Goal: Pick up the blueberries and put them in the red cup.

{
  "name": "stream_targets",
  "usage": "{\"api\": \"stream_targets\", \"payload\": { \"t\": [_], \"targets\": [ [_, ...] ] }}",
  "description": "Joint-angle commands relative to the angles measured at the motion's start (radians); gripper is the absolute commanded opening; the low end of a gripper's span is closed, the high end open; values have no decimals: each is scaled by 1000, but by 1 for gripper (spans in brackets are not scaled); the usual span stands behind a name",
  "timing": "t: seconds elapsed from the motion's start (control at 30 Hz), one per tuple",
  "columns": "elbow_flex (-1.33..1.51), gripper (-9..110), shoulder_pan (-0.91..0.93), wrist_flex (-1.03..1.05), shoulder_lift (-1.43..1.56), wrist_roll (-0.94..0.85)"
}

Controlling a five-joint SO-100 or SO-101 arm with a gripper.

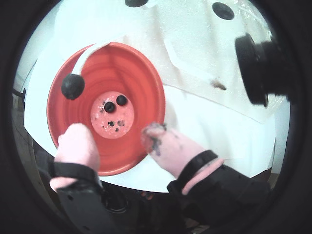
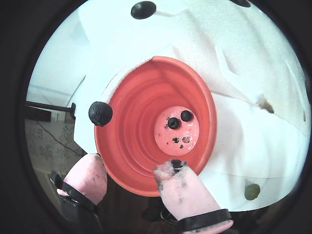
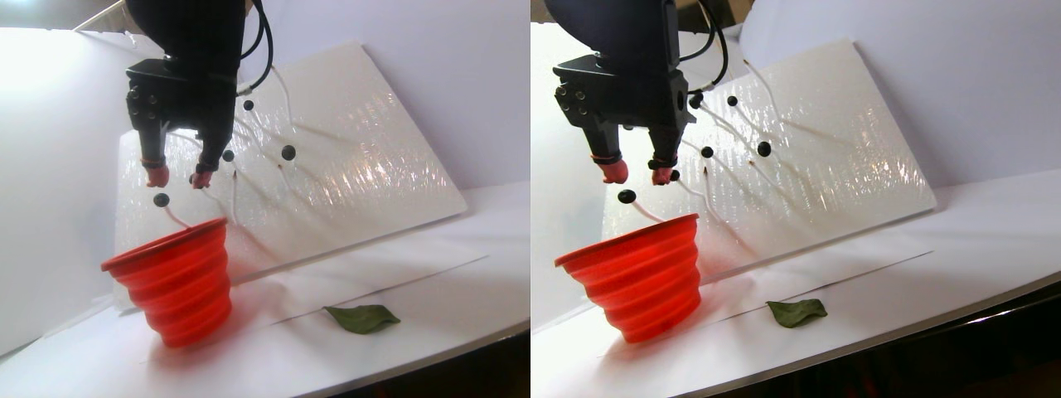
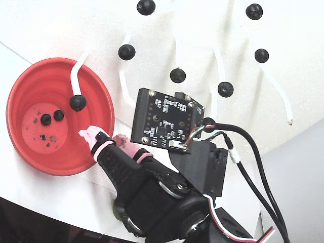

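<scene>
So far: two blueberries (image 2: 177, 120) lie on bottom of red cup (image 2: 126, 146). Your gripper (image 2: 129, 175) hovers over cup rim, pink fingers apart, empty. Several berries left on white stems against tilted board (image 4: 304, 61).

Colours, as seen:
Red cup (image 2: 127, 146), speckled bottom; blue-black blueberries (image 2: 177, 120); pink, dark-smudged fingertips (image 2: 181, 186); green leaf (image 3: 362, 317); white board (image 3: 373, 166).
</scene>
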Motion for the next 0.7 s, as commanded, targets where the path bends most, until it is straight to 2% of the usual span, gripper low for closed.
{"api": "stream_targets", "payload": {
  "t": [0.0,0.67],
  "targets": [
    [-37,19,6,43,153,-15],
    [58,18,112,225,445,-112]
  ]
}}
